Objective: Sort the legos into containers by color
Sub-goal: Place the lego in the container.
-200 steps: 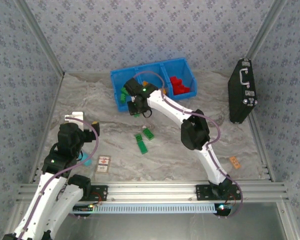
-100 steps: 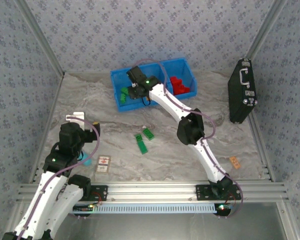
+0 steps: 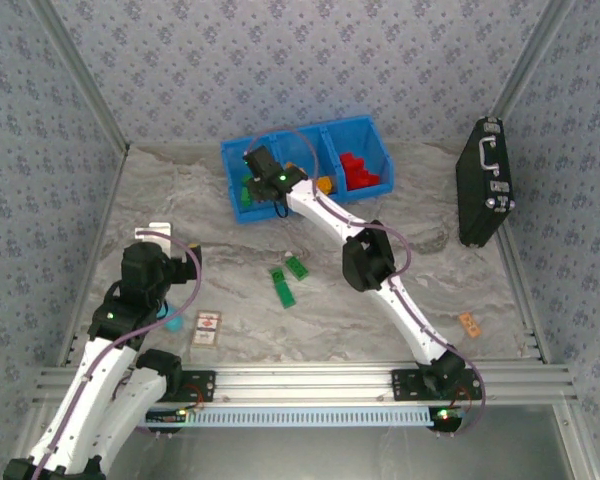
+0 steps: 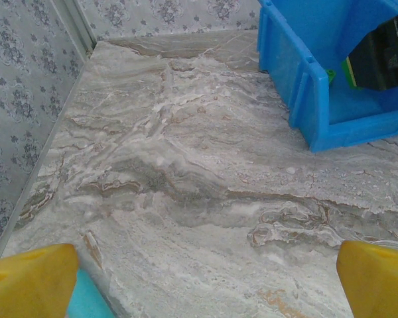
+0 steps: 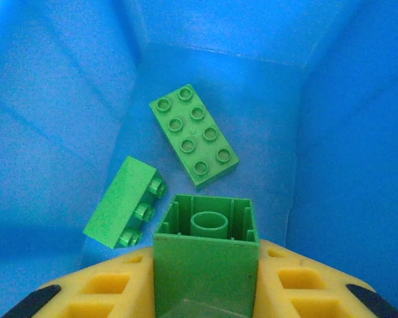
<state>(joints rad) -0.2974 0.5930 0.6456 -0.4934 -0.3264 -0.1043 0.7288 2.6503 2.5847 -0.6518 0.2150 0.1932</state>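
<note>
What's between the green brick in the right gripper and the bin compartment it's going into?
Nothing visible. The green brick in the right gripper hangs over the blue bin compartment, which is open; two loose green bricks lie on its floor below.

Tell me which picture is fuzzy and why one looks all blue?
Left wrist view: the yellow fingers at the bottom corners are fuzzy, the table sharper. Right wrist view: the bin walls surround the camera; the nearest green brick looks sharp.

The marbled desk [image 3: 380,300] carried a blue bin [image 3: 352,124], two green bricks [image 3: 283,289], an orange brick [image 3: 469,323], cards [image 3: 207,327] and a black case [image 3: 483,185].
</note>
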